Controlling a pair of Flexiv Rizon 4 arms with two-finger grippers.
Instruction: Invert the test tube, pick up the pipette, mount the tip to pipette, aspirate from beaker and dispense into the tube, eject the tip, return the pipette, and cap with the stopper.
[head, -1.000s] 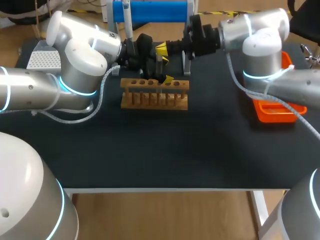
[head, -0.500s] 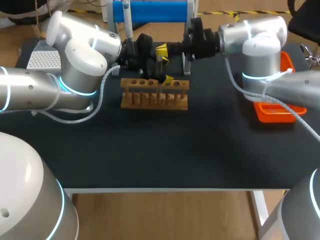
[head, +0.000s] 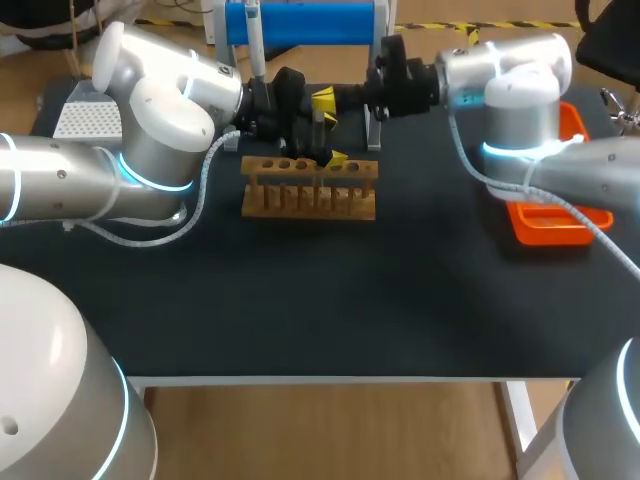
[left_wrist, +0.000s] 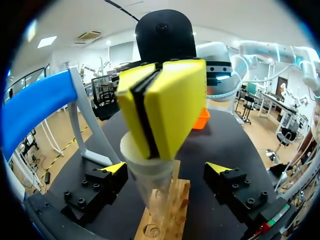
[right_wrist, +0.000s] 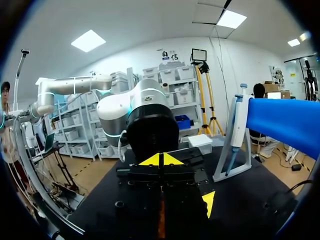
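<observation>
The test tube (left_wrist: 149, 187) stands upright over the wooden rack (head: 310, 195), its top touched by the closed right gripper (left_wrist: 150, 112); the left gripper (left_wrist: 165, 169) is spread around it. Probably light, slick, fragile: grip mid-body gently

Right gripper (right_wrist: 161, 159) with its yellow tips pressed together, left arm (right_wrist: 122, 107) white and round just ahead of it, black table (right_wrist: 250, 200) under both, pipette (right_wrist: 234, 135) hanging on a grey stand (right_wrist: 222, 173), fat blue roll (right_wrist: 285, 122) next to the stand.
</observation>
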